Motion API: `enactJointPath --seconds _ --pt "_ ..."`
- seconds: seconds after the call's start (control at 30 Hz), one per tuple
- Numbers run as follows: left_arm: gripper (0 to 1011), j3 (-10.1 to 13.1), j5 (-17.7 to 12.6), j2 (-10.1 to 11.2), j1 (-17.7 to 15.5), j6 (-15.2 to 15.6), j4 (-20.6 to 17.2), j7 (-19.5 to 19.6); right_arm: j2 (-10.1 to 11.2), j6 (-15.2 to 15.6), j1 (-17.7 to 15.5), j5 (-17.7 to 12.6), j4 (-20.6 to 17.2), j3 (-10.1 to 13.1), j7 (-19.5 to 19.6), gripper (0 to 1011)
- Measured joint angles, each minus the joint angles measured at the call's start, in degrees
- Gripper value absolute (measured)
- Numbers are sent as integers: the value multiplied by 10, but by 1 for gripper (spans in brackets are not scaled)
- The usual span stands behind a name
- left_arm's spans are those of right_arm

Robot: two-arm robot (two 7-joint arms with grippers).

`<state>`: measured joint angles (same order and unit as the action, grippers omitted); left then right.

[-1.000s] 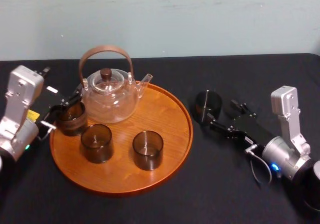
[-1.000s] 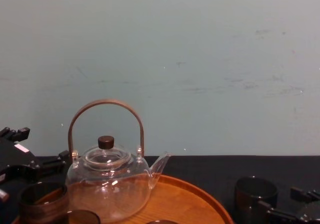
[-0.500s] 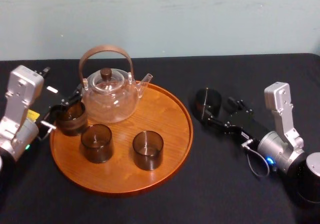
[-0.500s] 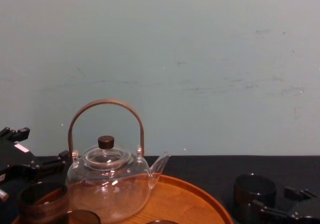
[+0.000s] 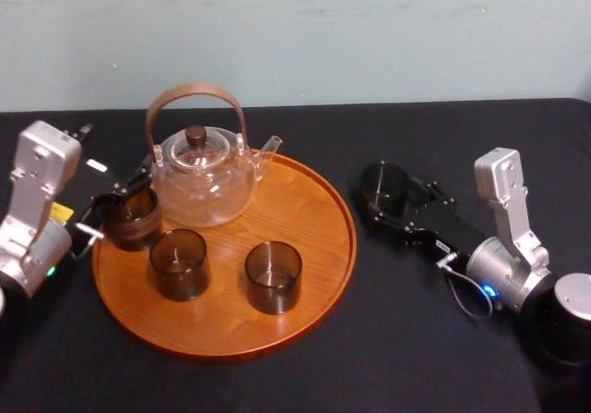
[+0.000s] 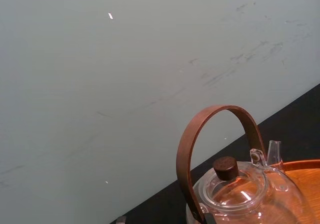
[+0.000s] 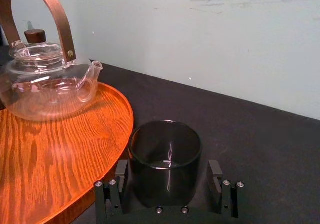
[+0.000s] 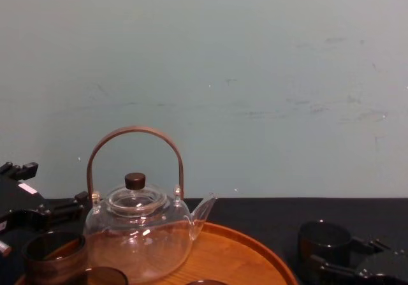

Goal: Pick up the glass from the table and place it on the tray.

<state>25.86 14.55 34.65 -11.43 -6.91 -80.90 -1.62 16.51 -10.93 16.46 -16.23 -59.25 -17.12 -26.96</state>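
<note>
The glass (image 7: pixel 165 156), a short, smooth, dark smoky cylinder, stands on the black cloth of the table (image 5: pixel 416 339), just right of the round wooden tray (image 5: pixel 314 274). The right gripper (image 7: pixel 169 176) has its jaws apart, one on each side of the glass. The left gripper (image 5: pixel 115 196) rests at the tray's left rim beside another glass (image 5: pixel 132 217); it is open and grips nothing.

The tray (image 5: pixel 309 224) is grained orange-brown, the table (image 5: pixel 416 358) plain black, the glass (image 7: pixel 165 156) smoky dark.
</note>
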Motion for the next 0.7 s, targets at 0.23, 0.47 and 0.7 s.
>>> enactJointPath --seconds 0.23,0.47,0.7 --pt "1001 0 0 0 0 0 0 0 -4 -9 19 6 23 -5 -8 1002" --pt "1001 0 0 0 0 0 0 0 -12 -22 43 14 55 -13 -15 1002" --pt "1001 0 0 0 0 0 0 0 -20 -27 55 17 74 -15 -18 1002"
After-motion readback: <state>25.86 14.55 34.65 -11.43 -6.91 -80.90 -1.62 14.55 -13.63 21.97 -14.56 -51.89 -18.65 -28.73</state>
